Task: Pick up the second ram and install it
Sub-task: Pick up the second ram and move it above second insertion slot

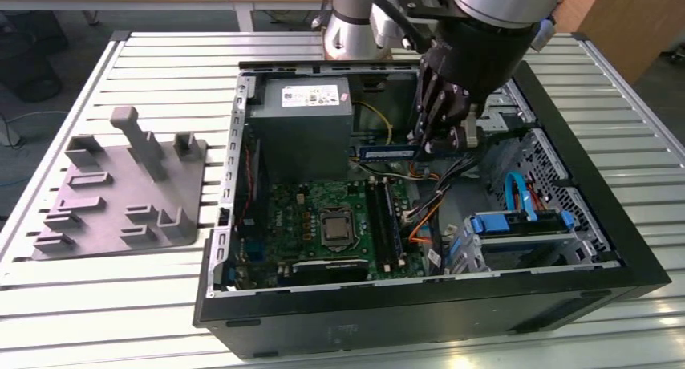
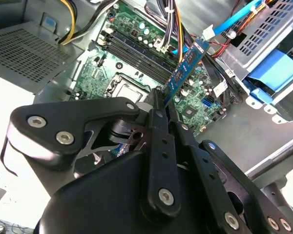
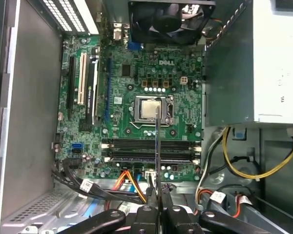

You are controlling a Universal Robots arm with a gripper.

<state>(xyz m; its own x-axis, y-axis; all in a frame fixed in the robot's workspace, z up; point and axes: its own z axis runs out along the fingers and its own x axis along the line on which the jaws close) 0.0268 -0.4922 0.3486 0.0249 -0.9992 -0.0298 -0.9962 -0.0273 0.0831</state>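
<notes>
the slatted desk [image 1: 160, 56] carries everything, and on it the open computer case [image 1: 428, 309] lies directly under my end effector [image 1: 434, 144], with the grey holder block [image 1: 118, 192] well off to the side, outside the case. inside the case the power supply [image 1: 305, 120] sits just beside me and the green motherboard [image 3: 136, 73] lies below and ahead of my fingertips. my end effector is closed down to a thin gap, and in that gap it pinches the second ram [image 2: 186, 68], a narrow bluish strip gripped at one end so most of its length sticks out past my fingertips. in the first wrist view the strip shows edge-on, crossing over the long black memory slots [image 3: 151, 151] beneath it but well clear of them, not seated. the risk i see comes from that end-only grip: the free end could swing or tip under any push, so the strip might meet a slot at an angle and jam, or press on the board beside it. a bundle of cables [image 3: 132, 185] lies close under my fingers, and i judge it could catch the strip or my fingers on the way down. i cannot tell which way the strip's notch faces, so a reversed fit is possible.
</notes>
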